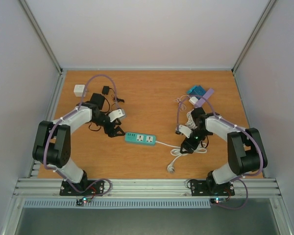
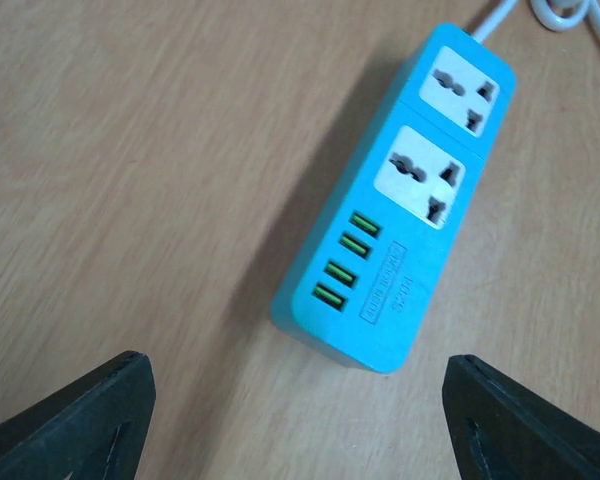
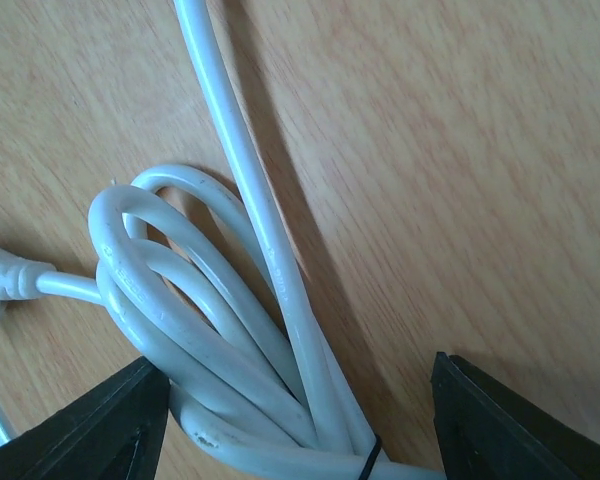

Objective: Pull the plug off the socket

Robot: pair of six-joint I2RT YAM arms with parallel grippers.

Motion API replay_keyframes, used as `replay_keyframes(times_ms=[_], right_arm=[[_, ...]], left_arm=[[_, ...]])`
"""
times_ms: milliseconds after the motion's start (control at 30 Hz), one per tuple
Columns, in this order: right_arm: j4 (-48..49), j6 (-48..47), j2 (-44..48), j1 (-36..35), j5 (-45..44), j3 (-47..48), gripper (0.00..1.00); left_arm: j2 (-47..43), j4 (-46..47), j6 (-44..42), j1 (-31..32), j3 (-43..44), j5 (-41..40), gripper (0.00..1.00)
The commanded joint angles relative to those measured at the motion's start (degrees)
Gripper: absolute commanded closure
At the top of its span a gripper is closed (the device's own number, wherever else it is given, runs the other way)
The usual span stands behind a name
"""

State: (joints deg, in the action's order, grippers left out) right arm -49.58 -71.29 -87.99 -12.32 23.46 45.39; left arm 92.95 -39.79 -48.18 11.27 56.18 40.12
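The teal plastic power strip (image 2: 395, 200) lies flat near the middle of the wooden bench (image 1: 152, 103), the faces of its two white sockets and four green USB ports fully in view. Its white cable (image 3: 200, 330) runs right to a tied coil, with a white plug (image 1: 171, 169) lying at the near side. The left tool (image 2: 295, 365) hangs just above the strip's left end, fingers spread wide and gripping nothing, while the right tool (image 3: 298, 365) hangs over the coil, less wide apart and holding nothing.
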Motion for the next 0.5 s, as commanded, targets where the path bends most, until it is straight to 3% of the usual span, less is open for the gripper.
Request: replay_keyframes(times_ms=[0, 167, 300, 467], right_arm=[[-2.0, -4.7, 0.9, 2.8, -7.4, -2.3, 0.28], [-2.1, -7.7, 2.6, 5.1, -9.1, -3.7, 0.28], [-2.5, -9.5, 3.3, 6.7, -9.6, -4.6, 0.29], [-3.0, -10.5, 4.2, 8.3, -9.8, -4.3, 0.29]], left_arm=[[-0.9, -2.4, -6.3, 1.4, -0.1, 3.8, 0.19], [2.2, 0.1, -8.8, 2.7, 2.7, 4.1, 0.21], [6.0, 2.0, -7.3, 6.1, 6.0, 2.8, 0.29], [8.7, 2.1, -11.7, 10.7, 7.1, 1.3, 0.40]])
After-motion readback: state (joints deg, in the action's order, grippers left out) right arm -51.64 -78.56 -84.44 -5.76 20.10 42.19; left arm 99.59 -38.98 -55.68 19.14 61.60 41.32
